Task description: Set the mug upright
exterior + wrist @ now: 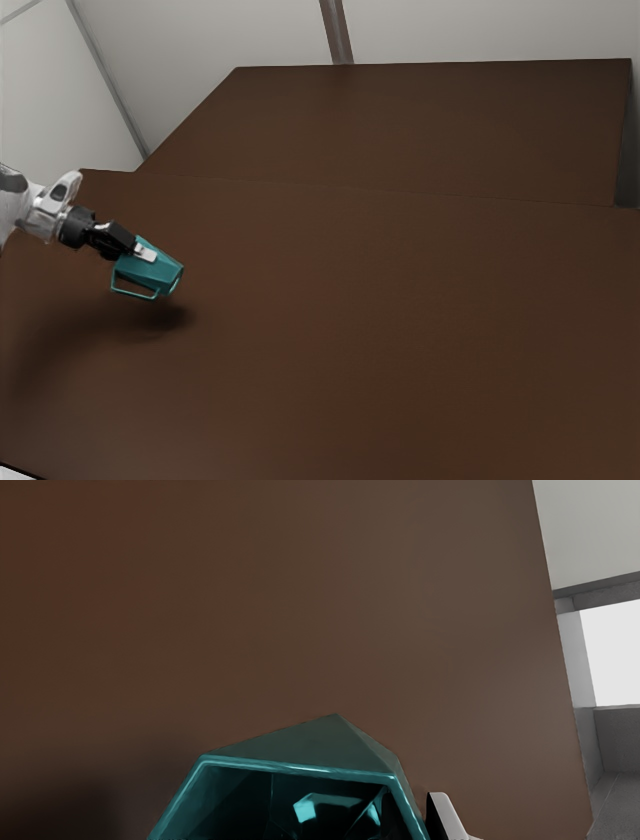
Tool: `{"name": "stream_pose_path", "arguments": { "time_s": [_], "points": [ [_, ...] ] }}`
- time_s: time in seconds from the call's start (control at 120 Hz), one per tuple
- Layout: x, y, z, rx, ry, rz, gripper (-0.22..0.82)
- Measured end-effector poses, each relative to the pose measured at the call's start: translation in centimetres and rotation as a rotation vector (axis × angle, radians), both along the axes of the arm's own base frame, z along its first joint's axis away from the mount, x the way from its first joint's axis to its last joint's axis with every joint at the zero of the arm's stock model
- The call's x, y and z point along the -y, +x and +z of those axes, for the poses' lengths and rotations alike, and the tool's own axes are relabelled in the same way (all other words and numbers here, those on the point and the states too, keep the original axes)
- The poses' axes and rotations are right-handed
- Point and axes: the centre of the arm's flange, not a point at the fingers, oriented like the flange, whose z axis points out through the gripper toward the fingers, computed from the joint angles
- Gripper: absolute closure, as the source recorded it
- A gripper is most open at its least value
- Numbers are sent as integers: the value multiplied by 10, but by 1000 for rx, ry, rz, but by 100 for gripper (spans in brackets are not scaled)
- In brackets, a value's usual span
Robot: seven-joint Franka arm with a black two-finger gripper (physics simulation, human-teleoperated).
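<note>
The gripper (146, 254) is at the exterior view's left, with a pale fingertip against the side of the teal mug (165, 271). The mug hangs tilted above the table, its shadow below it and its handle on the lower side. In the wrist view the angular mug (310, 745) turns its open mouth toward the camera. One finger of the gripper (310, 825) stands against the mug's outer wall; the other is hidden. The gripper is shut on the mug, which is off the tabletop.
The brown table (400, 330) stretches far beyond the mug toward the exterior view's right. Behind it lies another brown surface (420, 130), with pale walls around. In the wrist view, the edge of the brown surface (400, 605) runs along a pale wall and a bright opening.
</note>
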Motion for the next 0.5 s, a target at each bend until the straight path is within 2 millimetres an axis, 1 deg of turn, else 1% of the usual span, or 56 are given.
{"name": "stream_pose_path", "arguments": {
  "time_s": [0.092, 0.242, 0.308, 0.367, 0.433, 0.5],
  "points": [
    [43, 18, 31, -3, 126, -103, 77],
    [106, 47, 67, -25, 411, -254, 77],
    [133, 58, 72, -29, 523, -299, 78],
    [152, 66, 74, -31, 618, -324, 78],
    [169, 73, 74, -29, 711, -333, 78],
    [181, 77, 69, -28, 774, -322, 78]
  ]
}}
